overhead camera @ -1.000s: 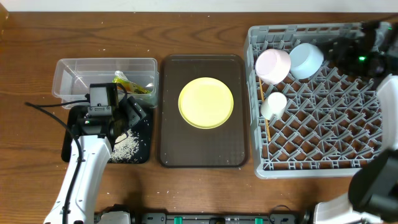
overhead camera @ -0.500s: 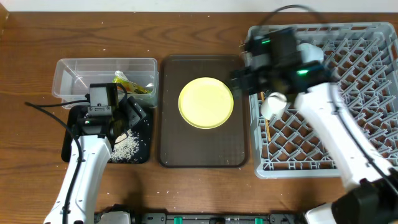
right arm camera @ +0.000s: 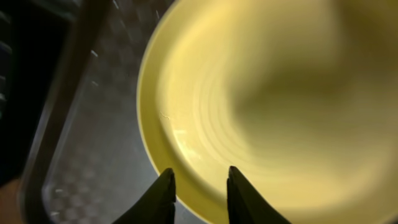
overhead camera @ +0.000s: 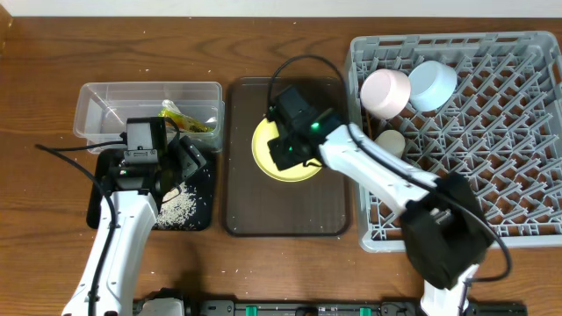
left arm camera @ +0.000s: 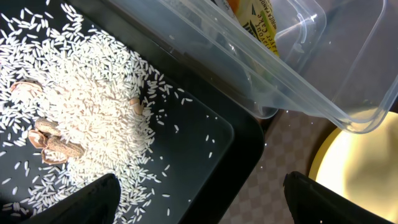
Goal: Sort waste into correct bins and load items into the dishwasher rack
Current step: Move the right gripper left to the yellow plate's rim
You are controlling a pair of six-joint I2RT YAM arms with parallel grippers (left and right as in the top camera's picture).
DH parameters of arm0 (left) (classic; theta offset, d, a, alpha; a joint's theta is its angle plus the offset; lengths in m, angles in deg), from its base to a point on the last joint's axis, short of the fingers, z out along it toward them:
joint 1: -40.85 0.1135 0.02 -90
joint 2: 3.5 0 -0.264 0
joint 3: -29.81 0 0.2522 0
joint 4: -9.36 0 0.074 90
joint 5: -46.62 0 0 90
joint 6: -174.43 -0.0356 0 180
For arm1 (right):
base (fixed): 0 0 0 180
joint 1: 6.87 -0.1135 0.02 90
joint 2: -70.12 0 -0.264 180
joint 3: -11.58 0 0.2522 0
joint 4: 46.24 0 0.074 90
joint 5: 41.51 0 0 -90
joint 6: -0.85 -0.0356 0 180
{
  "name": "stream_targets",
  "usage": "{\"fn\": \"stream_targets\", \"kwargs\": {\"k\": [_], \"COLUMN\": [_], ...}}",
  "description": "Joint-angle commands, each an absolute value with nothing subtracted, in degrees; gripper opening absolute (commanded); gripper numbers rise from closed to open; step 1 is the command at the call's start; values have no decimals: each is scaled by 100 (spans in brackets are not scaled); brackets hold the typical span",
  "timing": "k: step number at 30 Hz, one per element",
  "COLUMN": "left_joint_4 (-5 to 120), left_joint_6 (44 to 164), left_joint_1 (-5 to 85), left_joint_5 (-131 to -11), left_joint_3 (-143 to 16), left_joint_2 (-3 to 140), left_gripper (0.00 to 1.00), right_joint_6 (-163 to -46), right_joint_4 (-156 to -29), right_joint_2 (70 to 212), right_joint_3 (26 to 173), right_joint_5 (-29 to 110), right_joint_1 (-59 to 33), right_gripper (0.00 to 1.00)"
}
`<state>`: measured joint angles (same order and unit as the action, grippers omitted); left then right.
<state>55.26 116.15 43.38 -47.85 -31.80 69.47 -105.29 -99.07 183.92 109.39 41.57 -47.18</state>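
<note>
- The right gripper (right arm camera: 198, 193) hangs just over the near edge of the yellow plate (right arm camera: 280, 112). Its two fingers are a little way apart. We see nothing between them but the plate below.
- The plate lies flat on the brown tray (overhead camera: 285, 215), in the middle of the table. From above, the right arm covers part of it.
- The left gripper (left arm camera: 199, 202) is over the black tray (left arm camera: 239, 158). Its fingers are spread wide and hold nothing.
- The black tray has a heap of rice (left arm camera: 93, 106) in it, with a few brown bits (left arm camera: 53, 146) mixed in.
- The clear tub (overhead camera: 97, 101) sits just behind the black tray. One corner of the tub hangs over the tray's edge.
- A green and orange wrapper (overhead camera: 184, 118) lies inside the tub.
- The big grey rack (overhead camera: 474, 158) stands on the right side of the table.
- In the rack's far left corner we see the pink bowl (overhead camera: 386, 92) and the blue bowl (overhead camera: 433, 85) side by side, both tipped over.
- The little white cup (overhead camera: 391, 142) is in the rack too, just in front of the pink bowl.
</note>
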Motion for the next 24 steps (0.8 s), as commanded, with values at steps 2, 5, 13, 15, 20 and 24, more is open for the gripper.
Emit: {"fn": "stream_targets", "kwargs": {"k": [2, 5, 13, 15, 20, 24], "left_joint_4": [5533, 5533, 5533, 5533, 5533, 5533], "left_joint_6": [11644, 11644, 11644, 11644, 11641, 11641], "left_joint_1": [4357, 4357, 4357, 4357, 4357, 4357], "left_joint_5": [-4720, -4720, -4720, -4717, -4720, -4720], "left_joint_3": [-3152, -3152, -3152, -3152, -3152, -3152], "left_joint_2": [6909, 6909, 6909, 6909, 6909, 6909], "left_gripper": [87, 87, 87, 87, 87, 87], "right_joint_6": [-10588, -10588, -10586, -10581, -10581, -10347], "right_joint_4": [-9850, -9830, -9712, -9647, -9673, -9852], "right_joint_2": [18761, 18942, 19115, 19113, 18984, 18582], "right_joint_3": [10965, 10965, 10965, 10968, 10985, 11114], "right_joint_5": [4393, 4391, 4380, 4443, 4891, 4957], "right_joint_1": [-5072, -5298, -6008, -6126, -6104, -5840], "right_gripper": [21, 18, 19, 20, 20, 22]}}
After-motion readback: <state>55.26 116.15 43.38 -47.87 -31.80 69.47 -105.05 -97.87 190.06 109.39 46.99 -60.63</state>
